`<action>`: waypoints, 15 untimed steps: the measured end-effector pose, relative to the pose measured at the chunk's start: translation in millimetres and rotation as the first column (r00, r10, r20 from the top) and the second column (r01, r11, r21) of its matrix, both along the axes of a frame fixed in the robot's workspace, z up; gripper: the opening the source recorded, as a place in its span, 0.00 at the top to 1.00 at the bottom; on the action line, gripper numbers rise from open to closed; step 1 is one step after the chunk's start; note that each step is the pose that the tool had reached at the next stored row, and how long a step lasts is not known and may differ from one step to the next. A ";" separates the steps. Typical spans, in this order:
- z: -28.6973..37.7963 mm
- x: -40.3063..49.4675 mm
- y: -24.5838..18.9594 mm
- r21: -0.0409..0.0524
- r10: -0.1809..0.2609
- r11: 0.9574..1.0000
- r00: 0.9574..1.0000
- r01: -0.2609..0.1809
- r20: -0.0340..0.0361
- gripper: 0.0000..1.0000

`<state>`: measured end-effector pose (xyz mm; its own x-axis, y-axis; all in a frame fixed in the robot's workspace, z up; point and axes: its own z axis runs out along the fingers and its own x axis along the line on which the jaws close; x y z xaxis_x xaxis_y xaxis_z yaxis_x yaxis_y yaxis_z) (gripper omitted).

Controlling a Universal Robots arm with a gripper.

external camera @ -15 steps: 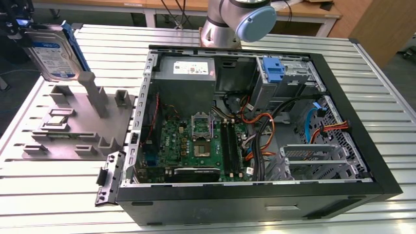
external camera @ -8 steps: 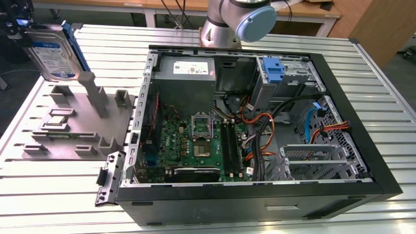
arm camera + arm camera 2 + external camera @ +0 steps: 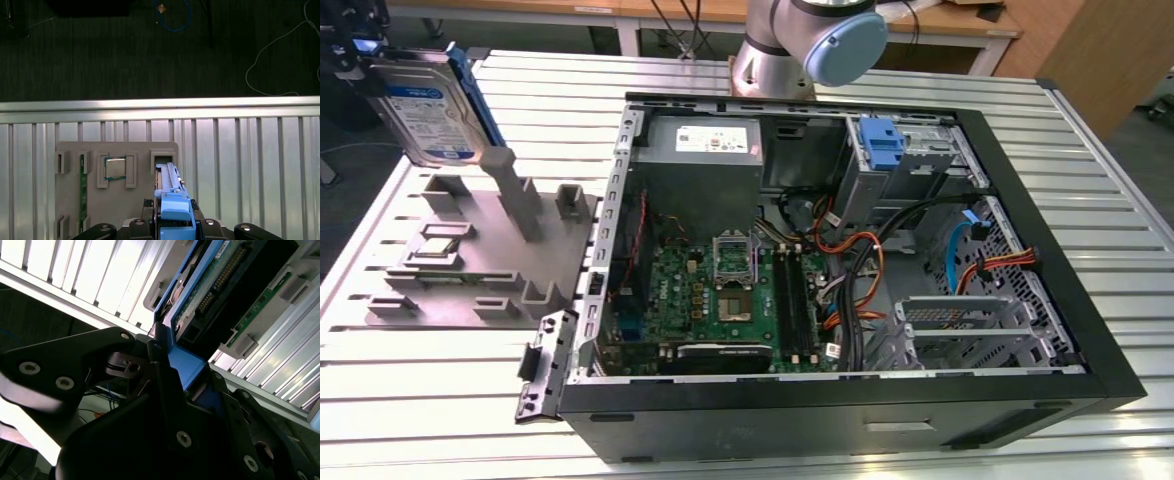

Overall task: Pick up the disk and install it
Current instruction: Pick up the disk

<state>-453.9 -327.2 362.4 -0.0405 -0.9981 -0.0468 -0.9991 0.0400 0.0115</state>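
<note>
The disk (image 3: 427,108), a grey drive with a blue-and-white label in a blue carrier, hangs upright at the exterior view's far left, above the grey fixture (image 3: 480,250). My gripper (image 3: 360,62) is shut on its upper end. In the first wrist view the blue carrier (image 3: 175,210) sits between the black fingers (image 3: 105,231), over the fixture's slot (image 3: 162,161). The second wrist view shows the fingers (image 3: 70,365) clamped on the blue bracket (image 3: 187,365), with the drive's green circuit board (image 3: 215,277) beyond.
An open black computer case (image 3: 854,425) fills the exterior view's middle and right, with a power supply (image 3: 707,150), motherboard (image 3: 720,290) and a blue bracket (image 3: 883,145) in the drive bay. The fixture holds a processor chip (image 3: 115,168) and a memory stick (image 3: 82,190). Dark floor lies past the table edge (image 3: 160,105).
</note>
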 end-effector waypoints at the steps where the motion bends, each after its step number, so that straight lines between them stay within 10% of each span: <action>1: 0.2 0.0 0.0 0.000 0.000 1.000 1.000 0.000 0.000 0.63; 15: 2.7 0.0 0.0 0.000 0.000 1.000 1.000 0.000 0.000 0.63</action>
